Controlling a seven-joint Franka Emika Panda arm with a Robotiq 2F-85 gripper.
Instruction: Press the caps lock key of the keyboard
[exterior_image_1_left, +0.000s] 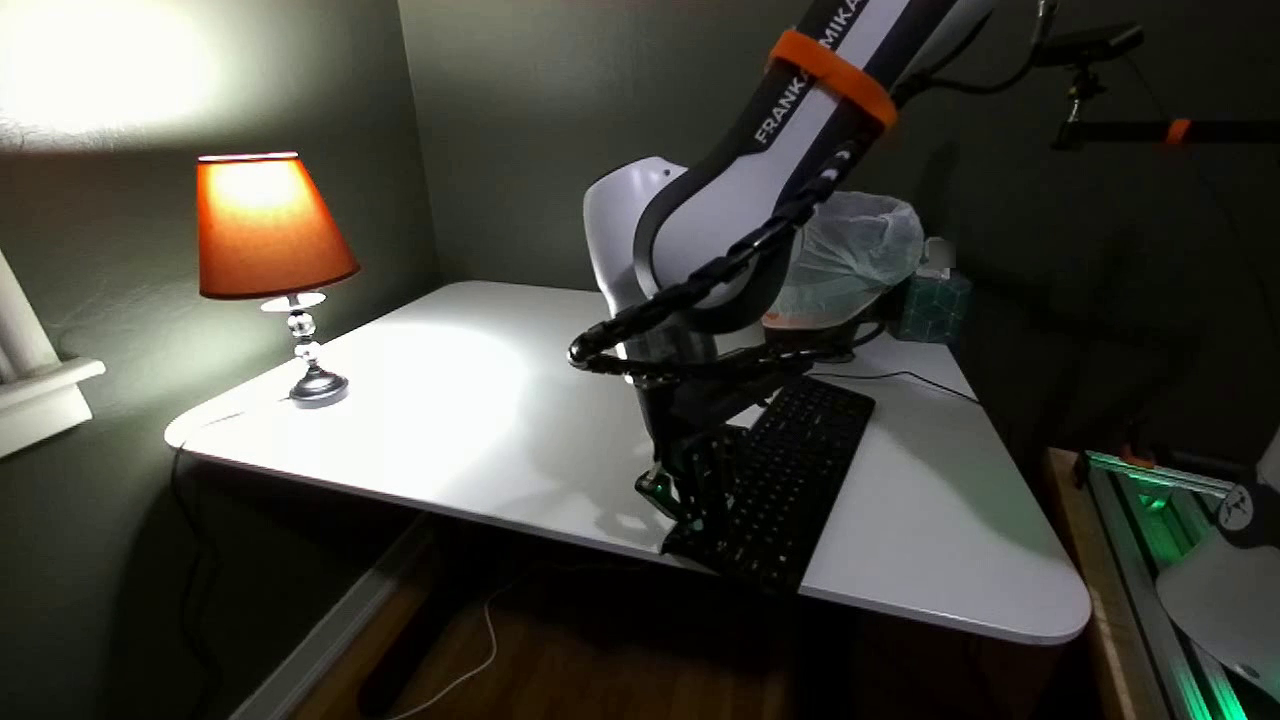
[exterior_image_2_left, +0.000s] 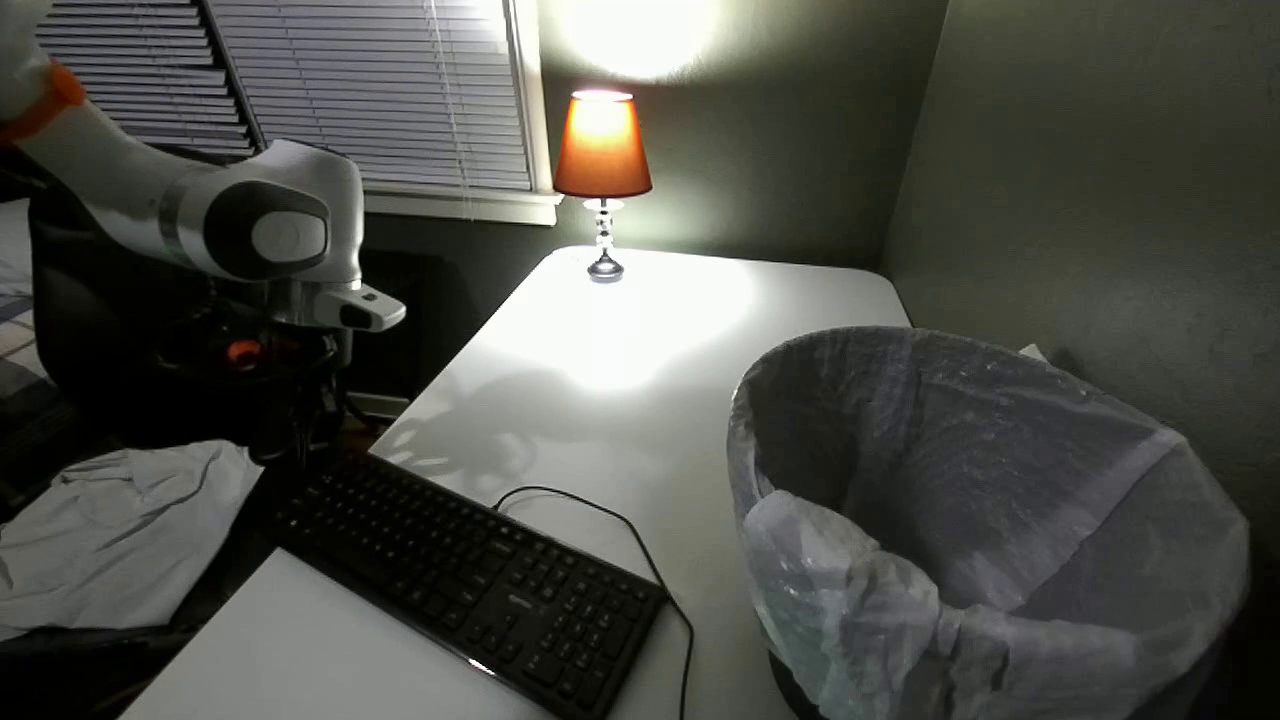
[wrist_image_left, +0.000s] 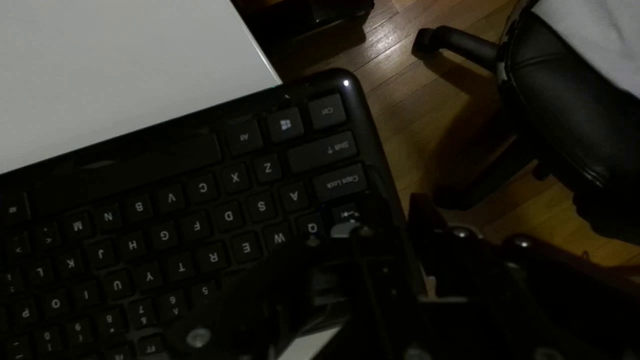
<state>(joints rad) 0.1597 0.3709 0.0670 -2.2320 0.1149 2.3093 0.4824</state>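
The black keyboard (exterior_image_1_left: 815, 440) lies on the white table in both exterior views (exterior_image_2_left: 500, 590), its end with the Ctrl key sticking out past the table edge. In the wrist view the keyboard (wrist_image_left: 165, 150) shows upside down, with the Caps Lock key (wrist_image_left: 340, 182) in plain sight. My gripper (wrist_image_left: 392, 215) points down at that end, its fingers apart and nothing between them. One finger is over the Tab key area, beside Caps Lock; the other is past the keyboard's side, over the floor. In an exterior view the gripper (exterior_image_1_left: 685, 505) is low at the keyboard. Contact cannot be told.
A lamp with an orange shade (exterior_image_1_left: 265, 230) stands at the table's far corner. A lined bin (exterior_image_2_left: 980, 500) and a tissue box (exterior_image_1_left: 935, 305) stand by the keyboard's other end. A thin cable (exterior_image_2_left: 640, 540) runs from the keyboard. A black chair (wrist_image_left: 550, 100) stands beyond the table edge.
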